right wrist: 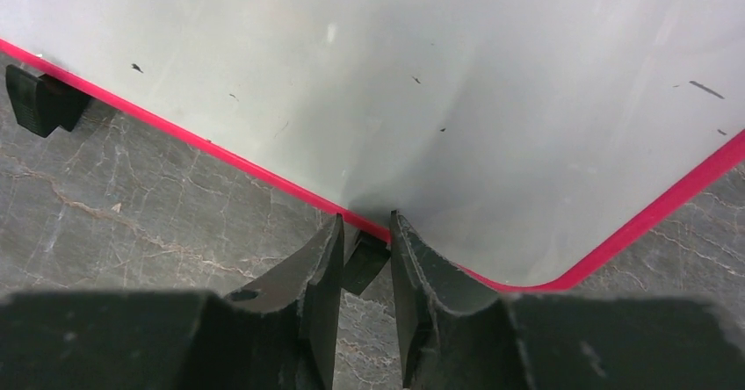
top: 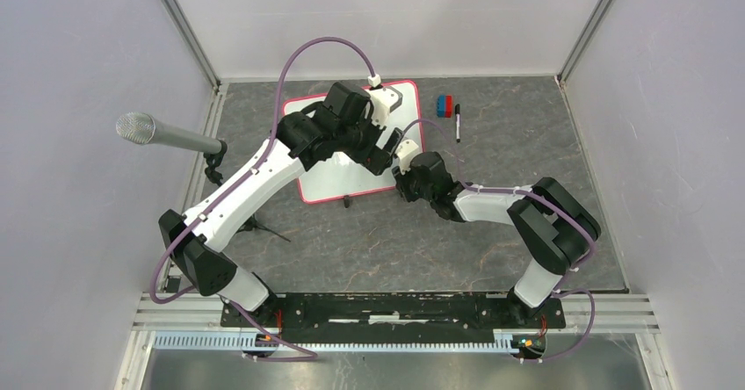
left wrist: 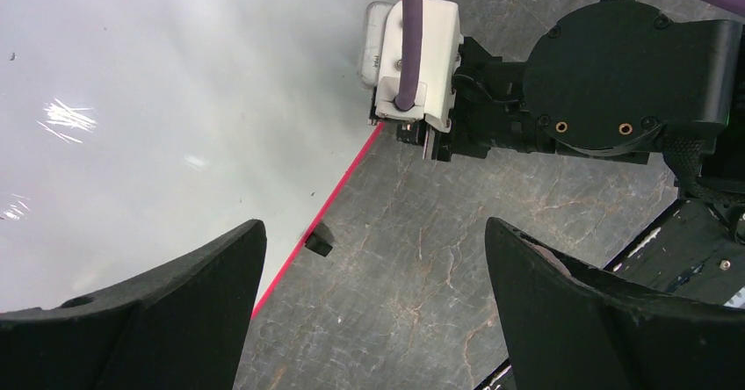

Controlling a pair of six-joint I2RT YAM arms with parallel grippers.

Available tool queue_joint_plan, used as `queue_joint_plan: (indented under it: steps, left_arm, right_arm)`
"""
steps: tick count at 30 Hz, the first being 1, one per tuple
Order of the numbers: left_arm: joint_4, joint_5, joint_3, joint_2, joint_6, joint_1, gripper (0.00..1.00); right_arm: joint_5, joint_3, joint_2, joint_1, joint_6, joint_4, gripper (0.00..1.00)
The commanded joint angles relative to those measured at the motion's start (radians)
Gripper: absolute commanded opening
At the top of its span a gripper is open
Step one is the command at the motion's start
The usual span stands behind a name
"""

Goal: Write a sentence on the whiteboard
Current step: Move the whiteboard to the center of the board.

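Between the right claw's (right wrist: 366,223) narrow jaws sits a black clip (right wrist: 365,265), grip unclear; pulling could skew the whiteboard (right wrist: 395,74). Left claw (left wrist: 375,227) gapes.

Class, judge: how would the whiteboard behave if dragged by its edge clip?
Probably stiff: the whiteboard lies flat with a straight red rim. Its glossy face looks slippery. Thin, so likely light and apt to slide on the table.

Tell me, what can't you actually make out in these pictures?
- Top view: the left arm covers much of the whiteboard, hiding any writing there.
- Top view: the marker is too small to show its cap.
- Right wrist view: the right pincer straddles a black clip; grip unclear.
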Motion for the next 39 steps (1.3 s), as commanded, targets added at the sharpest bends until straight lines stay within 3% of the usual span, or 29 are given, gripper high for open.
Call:
queue_joint_plan:
  steps: [1, 9, 22, 29, 30, 31, 35, 37, 39]
  left_arm:
    - [0.047, -0.016, -0.001, -0.035, -0.028, -0.001, 1.0]
    - [0.046, -0.012, 0.005, -0.032, -0.022, -0.001, 1.0]
    - [0.038, 0.022, 0.011, -0.03, -0.013, -0.001, 1.0]
    - [0.039, 0.032, 0.012, -0.032, 0.014, -0.001, 1.0]
    - [0.039, 0.033, 0.011, -0.031, 0.014, -0.001, 1.0]
    - [0.039, 0.036, 0.012, -0.032, 0.014, -0.001, 1.0]
    - [0.039, 0.04, 0.013, -0.032, 0.017, -0.001, 1.0]
    - [0.039, 0.041, 0.011, -0.031, 0.016, -0.001, 1.0]
    - [0.039, 0.044, 0.01, -0.032, 0.016, -0.001, 1.0]
  right_arm:
    - [0.028, -0.011, -0.003, -0.005, -0.02, -0.057, 0.28]
    - [0.008, -0.009, -0.015, -0.007, -0.033, -0.126, 0.0]
    - [-0.065, -0.14, -0.161, -0.021, -0.131, -0.157, 0.0]
    - [-0.068, -0.141, -0.192, -0.097, -0.187, -0.162, 0.0]
    - [-0.072, -0.139, -0.196, -0.106, -0.195, -0.169, 0.01]
    - [-0.076, -0.139, -0.203, -0.107, -0.199, -0.172, 0.09]
    - [-0.105, -0.164, -0.252, -0.108, -0.193, -0.173, 0.56]
    - [-0.106, -0.177, -0.277, -0.108, -0.185, -0.175, 0.61]
    - [-0.103, -0.19, -0.294, -0.107, -0.174, -0.176, 0.58]
